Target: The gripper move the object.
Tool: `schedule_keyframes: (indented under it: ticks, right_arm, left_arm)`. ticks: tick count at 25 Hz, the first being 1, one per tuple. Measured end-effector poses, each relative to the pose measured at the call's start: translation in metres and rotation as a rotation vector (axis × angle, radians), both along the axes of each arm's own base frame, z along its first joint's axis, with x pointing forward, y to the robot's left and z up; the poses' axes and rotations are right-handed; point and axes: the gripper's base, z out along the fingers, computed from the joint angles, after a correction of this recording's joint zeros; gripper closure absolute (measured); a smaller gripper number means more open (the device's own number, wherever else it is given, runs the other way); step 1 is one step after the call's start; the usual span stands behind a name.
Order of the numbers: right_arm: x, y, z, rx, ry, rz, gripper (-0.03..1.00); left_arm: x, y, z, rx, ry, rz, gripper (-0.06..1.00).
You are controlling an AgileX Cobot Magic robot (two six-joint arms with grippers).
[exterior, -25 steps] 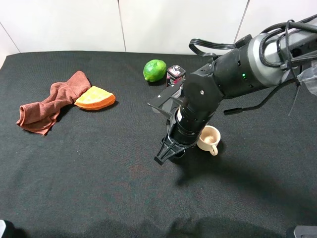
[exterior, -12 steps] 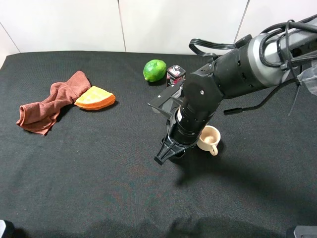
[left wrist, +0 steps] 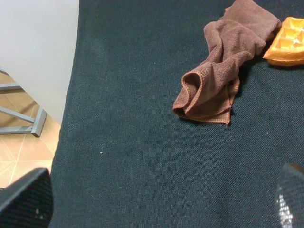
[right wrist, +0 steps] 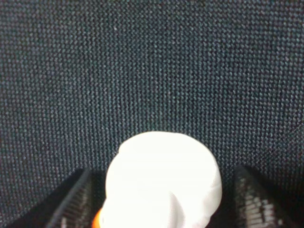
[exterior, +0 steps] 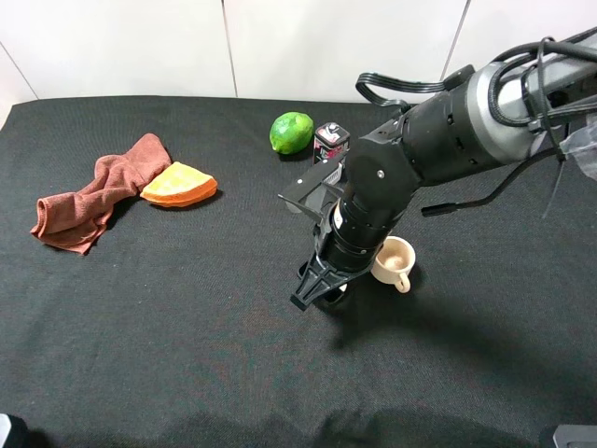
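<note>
The object (right wrist: 161, 185), a cream-white rounded lump, lies on the black cloth between the right gripper's (right wrist: 164, 199) two black fingers (right wrist: 71, 202). The jaws stand apart, with a dark gap beside the object on one side. In the exterior view the right gripper (exterior: 317, 291) points down at the table's middle, just left of the mug, and hides almost all of the object. The left gripper (left wrist: 159, 199) is open, with only its fingertips (left wrist: 28, 199) at the picture's lower corners and nothing between them.
A beige handled mug (exterior: 395, 261) stands right beside the right gripper. A lime (exterior: 292, 133) and a small dark can (exterior: 330, 142) sit behind it. A brown cloth (exterior: 93, 191) and an orange waffle wedge (exterior: 178, 185) lie at the left. The table's left edge (left wrist: 71, 118) drops to the floor.
The right gripper's fingers have spread apart where they stood shut before. The arm itself has stayed in place.
</note>
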Motion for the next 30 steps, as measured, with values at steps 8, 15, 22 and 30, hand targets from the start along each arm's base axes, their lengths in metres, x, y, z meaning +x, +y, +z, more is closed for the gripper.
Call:
schedule_keyframes:
  ticks: [8, 15, 22, 30]
  right_arm:
    - [0.0003, -0.0003, 0.0, -0.004, -0.004, 0.007, 0.34]
    - [0.0007, -0.0008, -0.0001, -0.01, -0.011, 0.02, 0.28]
    - [0.0011, -0.0011, -0.0001, -0.014, -0.016, 0.028, 0.27]
    - [0.0009, -0.0014, -0.0001, -0.018, -0.014, 0.03, 0.27]
  left_arm:
    - [0.0, 0.0, 0.0, 0.0, 0.0, 0.0, -0.05]
    - [0.0, 0.0, 0.0, 0.0, 0.0, 0.0, -0.05]
    - [0.0, 0.0, 0.0, 0.0, 0.0, 0.0, -0.05]
    - [0.0, 0.0, 0.0, 0.0, 0.0, 0.0, -0.05]
